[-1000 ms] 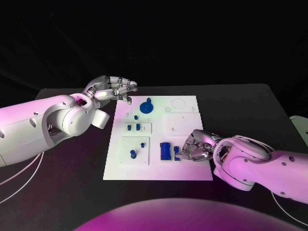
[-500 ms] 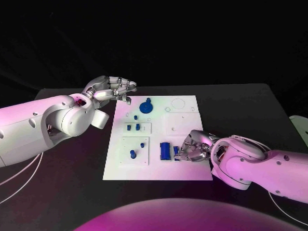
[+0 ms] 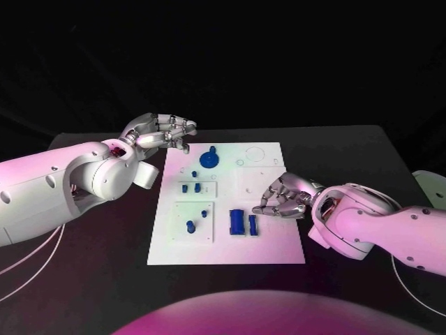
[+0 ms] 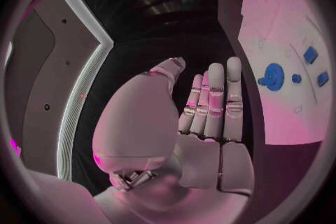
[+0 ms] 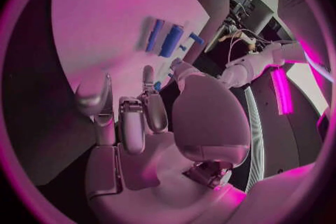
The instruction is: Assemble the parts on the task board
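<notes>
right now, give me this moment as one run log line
left robot hand: open, beside board's far left corner | right robot hand: empty, fingers curled, over board right edge | blue parts: on board, untouched

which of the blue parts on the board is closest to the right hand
The slim blue bar beside the wider blue block; it lies just below the right hand, on the side facing it.

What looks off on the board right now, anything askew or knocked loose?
Nothing stands out. The white board lies flat on the table, and the blue parts sit on it. Both hands hold nothing: left hand, right hand.
</notes>
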Robot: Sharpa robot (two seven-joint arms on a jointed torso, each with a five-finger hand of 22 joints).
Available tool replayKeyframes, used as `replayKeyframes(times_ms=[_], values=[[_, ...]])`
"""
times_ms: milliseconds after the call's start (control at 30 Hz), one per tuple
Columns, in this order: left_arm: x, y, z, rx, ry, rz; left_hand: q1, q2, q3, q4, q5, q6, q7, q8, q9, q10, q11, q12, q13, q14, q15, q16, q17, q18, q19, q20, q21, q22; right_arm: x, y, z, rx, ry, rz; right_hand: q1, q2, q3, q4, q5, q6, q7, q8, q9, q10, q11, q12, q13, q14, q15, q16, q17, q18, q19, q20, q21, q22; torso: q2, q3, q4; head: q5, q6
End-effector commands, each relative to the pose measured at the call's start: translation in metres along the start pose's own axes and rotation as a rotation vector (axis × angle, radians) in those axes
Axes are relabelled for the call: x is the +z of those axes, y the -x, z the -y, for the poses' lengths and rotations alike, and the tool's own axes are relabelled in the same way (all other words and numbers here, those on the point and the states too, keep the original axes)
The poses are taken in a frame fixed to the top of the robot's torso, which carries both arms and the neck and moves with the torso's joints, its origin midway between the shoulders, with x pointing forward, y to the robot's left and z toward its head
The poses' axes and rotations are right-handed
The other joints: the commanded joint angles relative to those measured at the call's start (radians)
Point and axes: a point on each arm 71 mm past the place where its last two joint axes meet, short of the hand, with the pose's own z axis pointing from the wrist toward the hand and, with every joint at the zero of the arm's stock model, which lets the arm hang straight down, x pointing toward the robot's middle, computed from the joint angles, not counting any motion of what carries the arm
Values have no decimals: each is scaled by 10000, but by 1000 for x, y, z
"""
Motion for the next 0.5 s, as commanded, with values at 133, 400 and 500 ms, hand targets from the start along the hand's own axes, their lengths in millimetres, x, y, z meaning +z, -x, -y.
replayKeyframes(times_ms=[133, 400, 500], values=[[6, 9, -6, -365, -538, 1377, -164, -75, 54, 189, -529, 403, -237, 194, 12, 792, -239, 213, -49, 119, -204, 35, -81, 123, -51, -159, -184, -89, 23, 38, 2, 3157, 2457, 1296, 860, 218, -106, -190, 480, -694, 292, -335, -132, -911, 251, -1600, -220, 537, 255, -441, 832, 358, -729, 230, -2046, 610, -363, -175, -83, -84, 546], [23, 26, -23, -1091, -902, 2325, -236, -57, 126, 822, -1407, 758, -277, -7, -194, 1797, -256, -796, -687, -342, -66, -2659, -1214, 84, -1042, -15, -1715, -1222, 69, 83, 34, 4440, 2652, 2905, 1995, 396, 591, -371, 287, -897, 586, -555, -488, -3816, 597, -6324, -3953, -1246, 614, -2506, -2163, 816, -2667, 645, -5990, -835, -715, -215, -223, -12, 1323], [30, 32, -28, -1267, -1044, 2617, -463, 52, -203, 839, -1686, 590, -137, -198, -278, 1683, 1, -1420, -909, -988, 281, -4394, -1713, 18, -1953, 297, -2586, -2082, 83, 95, 46, 5209, 2446, 3447, 2267, 218, 1204, -427, 262, -905, 758, -674, -779, -3838, 676, -7661, -5478, -2480, 711, -4500, -4117, 773, -3026, 839, -6744, -1564, -788, -192, -243, 19, 1538]])
